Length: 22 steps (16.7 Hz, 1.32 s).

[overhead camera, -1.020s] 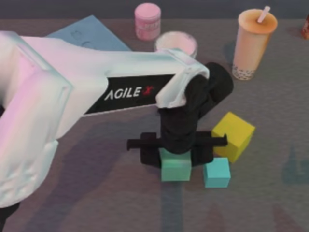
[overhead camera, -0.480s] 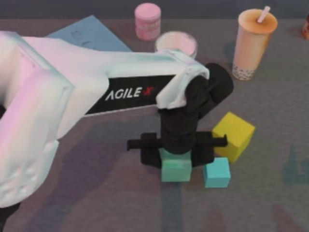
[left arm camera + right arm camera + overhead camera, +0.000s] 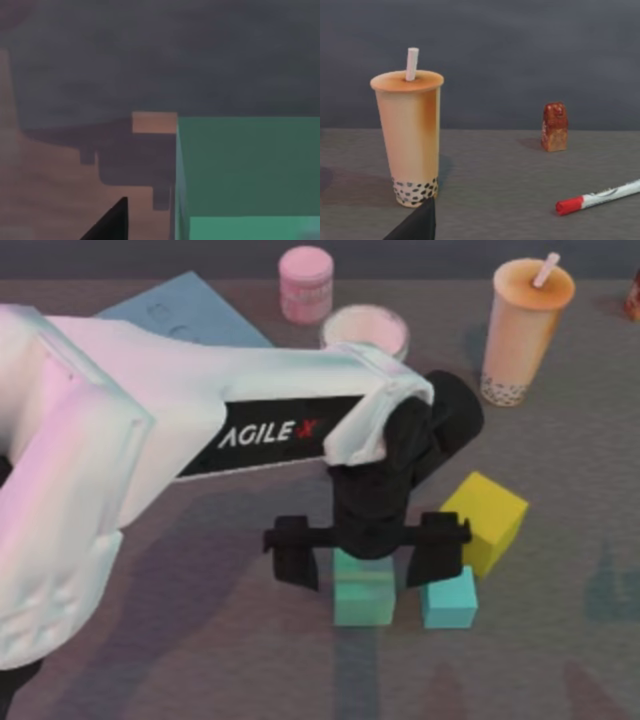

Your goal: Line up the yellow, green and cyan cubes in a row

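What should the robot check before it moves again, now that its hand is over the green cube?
1. Left end effector open: ok, its fingers stand apart on either side of the green cube.
2. Green cube let go: ok, it sits on the table with gaps to both fingers.
3. Cyan cube in line with the green one: ok, side by side, a small gap between.
4. Yellow cube in the row: not ok, it lies farther back and turned.
5. Way up free: ok, nothing above the arm.
6. Right end effector: cannot tell, it is out of the top view.
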Motion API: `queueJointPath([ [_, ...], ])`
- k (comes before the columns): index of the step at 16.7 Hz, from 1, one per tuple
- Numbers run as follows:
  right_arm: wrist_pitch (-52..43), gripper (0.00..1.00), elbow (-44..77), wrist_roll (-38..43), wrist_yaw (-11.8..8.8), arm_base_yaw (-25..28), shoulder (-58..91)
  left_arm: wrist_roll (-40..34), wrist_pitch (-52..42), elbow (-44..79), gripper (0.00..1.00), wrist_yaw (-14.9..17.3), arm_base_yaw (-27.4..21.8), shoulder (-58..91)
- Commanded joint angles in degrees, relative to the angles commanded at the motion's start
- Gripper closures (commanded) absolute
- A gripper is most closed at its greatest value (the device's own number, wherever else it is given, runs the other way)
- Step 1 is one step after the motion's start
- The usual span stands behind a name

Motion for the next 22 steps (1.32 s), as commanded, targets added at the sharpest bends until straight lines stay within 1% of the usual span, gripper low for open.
queueJointPath([
  [7,0.0,0.0,0.0,0.0,0.0,0.0,0.0,0.0,-1.0,1.0,0.0,0.0,0.0,-0.2],
  [12,0.0,0.0,0.0,0.0,0.0,0.0,0.0,-0.4,-11.4,7.9,0.0,0.0,0.7,-2.8],
  [14,0.0,0.0,0.0,0.0,0.0,0.0,0.0,-0.3,-13.7,9.8,0.0,0.0,0.9,-3.8],
  [19,0.0,0.0,0.0,0.0,0.0,0.0,0.0,-0.3,-13.8,9.9,0.0,0.0,0.7,-3.8],
  [22,-2.4,0.0,3.3,-0.8,-0.1,1.1,3.3,0.1,-11.7,6.6,0.0,-0.2,2.5,-7.3],
])
